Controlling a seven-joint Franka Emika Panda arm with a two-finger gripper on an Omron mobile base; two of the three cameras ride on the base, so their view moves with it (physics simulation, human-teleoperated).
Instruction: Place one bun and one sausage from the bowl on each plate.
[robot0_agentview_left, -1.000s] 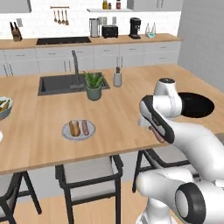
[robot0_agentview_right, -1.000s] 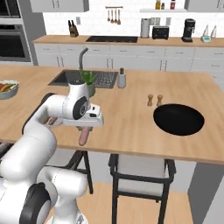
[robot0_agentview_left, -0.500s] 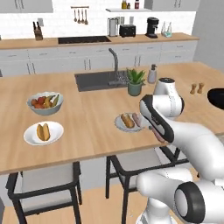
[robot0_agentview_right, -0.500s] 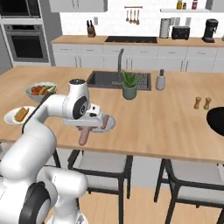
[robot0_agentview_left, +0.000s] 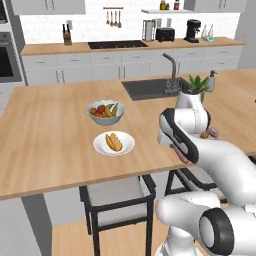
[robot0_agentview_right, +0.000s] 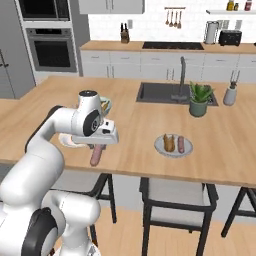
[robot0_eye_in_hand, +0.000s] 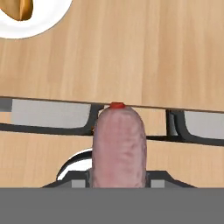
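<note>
While the gripper (robot0_agentview_right: 96, 148) hangs over the counter's near edge, its fingers closed on one end of a sausage (robot0_agentview_right: 95, 157) that dangles beside the plate (robot0_agentview_left: 114, 144) holding a bun (robot0_agentview_left: 114, 142), this smooth, light, probably slippery cylinder seems safest pinched mid-length.

Bare counter (robot0_agentview_left: 50, 140) surrounds plate (robot0_agentview_left: 114, 144); fruit bowl (robot0_agentview_left: 105, 112) behind.

The base has rolled along the island: the black bowl has dropped from both base views, and the plate (robot0_agentview_left: 114, 144) carrying 1 bun (robot0_agentview_left: 114, 142), mostly out of view earlier, now lies just left of the gripper (robot0_agentview_right: 96, 150).
</note>
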